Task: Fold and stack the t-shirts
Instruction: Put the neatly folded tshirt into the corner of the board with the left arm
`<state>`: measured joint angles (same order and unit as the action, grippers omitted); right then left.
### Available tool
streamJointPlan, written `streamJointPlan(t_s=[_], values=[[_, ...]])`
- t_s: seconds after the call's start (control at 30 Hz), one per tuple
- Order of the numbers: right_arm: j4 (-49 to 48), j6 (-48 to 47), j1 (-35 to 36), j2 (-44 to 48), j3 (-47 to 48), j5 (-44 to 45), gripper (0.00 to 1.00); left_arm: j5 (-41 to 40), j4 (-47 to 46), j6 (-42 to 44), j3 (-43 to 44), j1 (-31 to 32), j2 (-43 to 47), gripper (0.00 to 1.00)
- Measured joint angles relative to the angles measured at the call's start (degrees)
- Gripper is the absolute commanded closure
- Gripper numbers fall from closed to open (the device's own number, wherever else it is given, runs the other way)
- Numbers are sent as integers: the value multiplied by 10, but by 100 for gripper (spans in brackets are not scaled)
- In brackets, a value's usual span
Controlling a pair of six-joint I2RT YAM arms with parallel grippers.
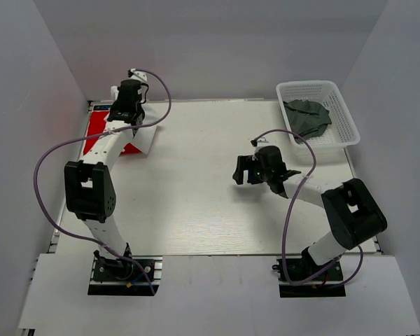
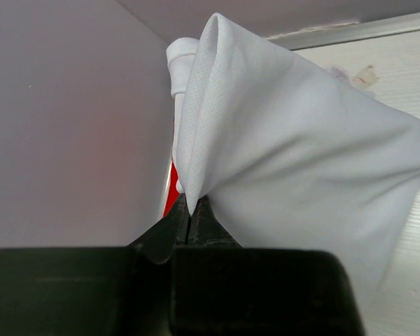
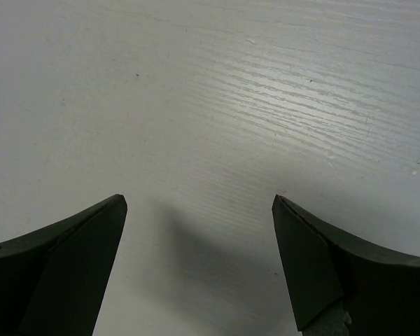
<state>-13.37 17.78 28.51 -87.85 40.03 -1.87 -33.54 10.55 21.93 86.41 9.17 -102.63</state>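
My left gripper is at the far left corner, shut on a fold of the white t-shirt. In the left wrist view the white t-shirt bunches up from the closed left gripper, its collar on top. The red t-shirt lies flat under the white one by the left wall; a sliver of it shows in the left wrist view. The dark grey-green t-shirt lies crumpled in the basket. My right gripper is open and empty over bare table, as the right wrist view shows.
The white lattice basket stands at the far right corner. Grey walls close in the left, back and right sides. The white tabletop lies between the arms.
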Motion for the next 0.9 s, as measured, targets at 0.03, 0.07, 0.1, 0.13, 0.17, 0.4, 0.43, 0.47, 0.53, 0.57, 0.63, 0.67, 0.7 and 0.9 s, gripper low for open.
streamJointPlan(t_s=[0.03, 0.07, 0.1, 0.13, 0.17, 0.4, 0.43, 0.47, 0.53, 0.57, 0.63, 0.67, 0.7, 0.9], values=[[1, 0, 0, -5, 3, -1, 10, -1, -1, -2, 5, -8, -4, 100], [1, 0, 0, -11, 7, -2, 10, -2, -3, -3, 8, -16, -7, 100], [1, 0, 0, -16, 10, -4, 10, -1, -4, -4, 10, -24, -10, 100], [2, 0, 0, -21, 14, -5, 10, -1, -6, -6, 11, -33, -12, 100], [4, 0, 0, -27, 19, -6, 10, -1, -7, -9, 11, -41, -14, 100], [15, -2, 0, -57, 49, -14, 10, 18, -58, -16, -1, -85, -39, 100], [18, -2, 0, -61, 54, -14, 10, 17, -64, -18, 0, -89, -49, 100], [21, -3, 0, -64, 58, -14, 10, 16, -67, -21, 1, -93, -62, 100], [27, -3, 0, -67, 66, -13, 10, 9, -67, -22, 8, -99, -89, 48], [29, -3, 0, -67, 69, -13, 10, -4, -66, -23, 13, -100, -106, 31], [32, -3, 0, -68, 75, -11, 10, -32, -60, -35, 21, -103, -135, 11], [34, -3, 0, -68, 78, -9, 10, -47, -53, -42, 26, -106, -147, 11], [35, -3, 0, -69, 80, -8, 10, -57, -46, -51, 31, -107, -156, 11], [41, -2, 0, -69, 89, -6, 10, -88, 7, -115, 70, -118, -159, 1]])
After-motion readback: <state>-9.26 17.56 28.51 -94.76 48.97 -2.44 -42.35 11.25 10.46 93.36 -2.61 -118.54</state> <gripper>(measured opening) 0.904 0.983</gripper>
